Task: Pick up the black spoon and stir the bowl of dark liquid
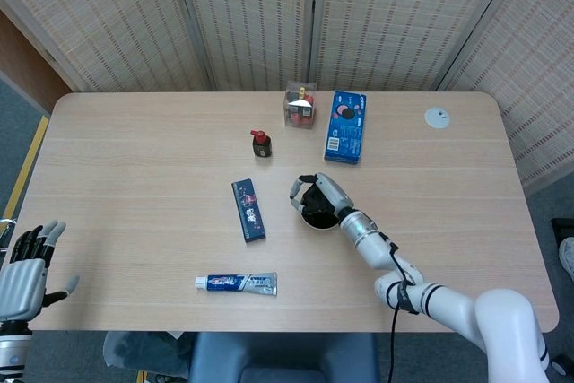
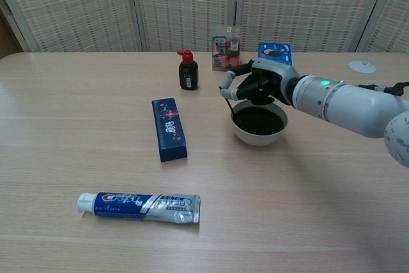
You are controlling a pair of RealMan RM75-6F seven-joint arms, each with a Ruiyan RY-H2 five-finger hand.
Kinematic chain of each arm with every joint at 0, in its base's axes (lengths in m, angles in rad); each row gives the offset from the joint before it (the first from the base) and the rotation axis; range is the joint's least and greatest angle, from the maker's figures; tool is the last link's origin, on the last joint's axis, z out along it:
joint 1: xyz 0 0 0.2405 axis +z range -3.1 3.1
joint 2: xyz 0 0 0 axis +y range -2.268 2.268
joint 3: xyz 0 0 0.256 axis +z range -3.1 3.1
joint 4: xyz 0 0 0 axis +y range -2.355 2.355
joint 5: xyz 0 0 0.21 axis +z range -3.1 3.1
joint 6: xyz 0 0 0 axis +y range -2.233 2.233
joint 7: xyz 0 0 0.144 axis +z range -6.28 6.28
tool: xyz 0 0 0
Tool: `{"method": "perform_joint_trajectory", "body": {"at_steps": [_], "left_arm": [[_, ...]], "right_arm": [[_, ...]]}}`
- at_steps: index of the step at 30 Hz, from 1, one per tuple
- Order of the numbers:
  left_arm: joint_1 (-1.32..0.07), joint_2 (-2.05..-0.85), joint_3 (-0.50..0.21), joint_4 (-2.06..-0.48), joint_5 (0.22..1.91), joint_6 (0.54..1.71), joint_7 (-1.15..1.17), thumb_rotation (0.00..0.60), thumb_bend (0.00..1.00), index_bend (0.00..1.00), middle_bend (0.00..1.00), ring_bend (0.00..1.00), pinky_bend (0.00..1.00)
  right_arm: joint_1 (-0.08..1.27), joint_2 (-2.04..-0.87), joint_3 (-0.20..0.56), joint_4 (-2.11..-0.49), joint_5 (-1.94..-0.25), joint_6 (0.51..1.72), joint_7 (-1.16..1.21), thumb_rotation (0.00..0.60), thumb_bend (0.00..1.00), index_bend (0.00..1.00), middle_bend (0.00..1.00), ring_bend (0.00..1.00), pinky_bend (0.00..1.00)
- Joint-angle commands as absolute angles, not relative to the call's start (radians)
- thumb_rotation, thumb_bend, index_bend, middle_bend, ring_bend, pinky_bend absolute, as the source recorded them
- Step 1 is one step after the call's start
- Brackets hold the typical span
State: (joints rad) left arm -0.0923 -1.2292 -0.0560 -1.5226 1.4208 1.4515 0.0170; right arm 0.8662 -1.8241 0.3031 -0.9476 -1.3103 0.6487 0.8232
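Spoon point(image 2: 231, 105) handle pinched in my right hand point(image 2: 254, 84), thumb against fingers, the other fingers curled above. I keep the grip high on the handle so the hand itself clears the liquid. In the chest view the thin black shaft drops from the fingertips to the near-left inside edge of the bowl point(image 2: 273, 133); its tip looks to be in the dark liquid point(image 2: 259, 120), though the black-on-black makes that hard to confirm. In the head view my right hand point(image 1: 317, 198) covers most of the bowl point(image 1: 311, 222), so I rely on the chest camera for the contact.

Bowl sits mid-surface, slightly toward my right, with the forearm reaching in over its right rim. I judge the stir is under way or just starting; the next move wants a small circular sweep, kept off the wall so the light bowl does not slide or slop.

Left hand point(image 1: 25, 273) hangs off the near-left edge of the surface point(image 1: 134, 213), holding nothing, fingers spread, parked well away from the work.

Clutter I must avoid: dark blue box point(image 2: 169, 128) left of the bowl, small bottle with red cap point(image 2: 187, 71) behind-left, clear box point(image 2: 227, 46) and blue packet point(image 2: 273, 51) behind the hand, toothpaste tube point(image 2: 139, 206) near the front edge.
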Motion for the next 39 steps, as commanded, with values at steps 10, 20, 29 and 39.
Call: {"method": "perform_joint_trajectory", "body": {"at_steps": [10, 20, 29, 39], "left_arm": [[-0.091, -1.231, -0.057, -1.522, 1.417, 1.449, 0.020, 0.600, 0.24, 0.07, 0.00, 0.00, 0.00], [-0.088, -1.233, -0.055, -1.519, 1.410, 1.443, 0.020, 0.600, 0.24, 0.07, 0.00, 0.00, 0.00], [-0.083, -1.234, -0.054, -1.508, 1.407, 1.443, 0.009, 0.600, 0.24, 0.07, 0.00, 0.00, 0.00], [-0.079, -1.237, -0.054, -1.498, 1.408, 1.446, -0.002, 0.600, 0.24, 0.07, 0.00, 0.00, 0.00]], "right_arm": [[0.827, -1.775, 0.249, -0.934, -1.356, 0.675, 0.893, 0.600, 0.54, 0.70, 1.00, 1.00, 1.00], [0.859, -1.783, 0.267, -0.857, -1.343, 0.649, 0.920, 0.600, 0.54, 0.70, 1.00, 1.00, 1.00], [0.917, -1.822, 0.290, -0.806, -1.334, 0.618, 0.918, 0.600, 0.55, 0.70, 1.00, 1.00, 1.00], [0.928, -1.824, 0.264, -0.856, -1.361, 0.622, 0.913, 0.600, 0.55, 0.70, 1.00, 1.00, 1.00]]}}
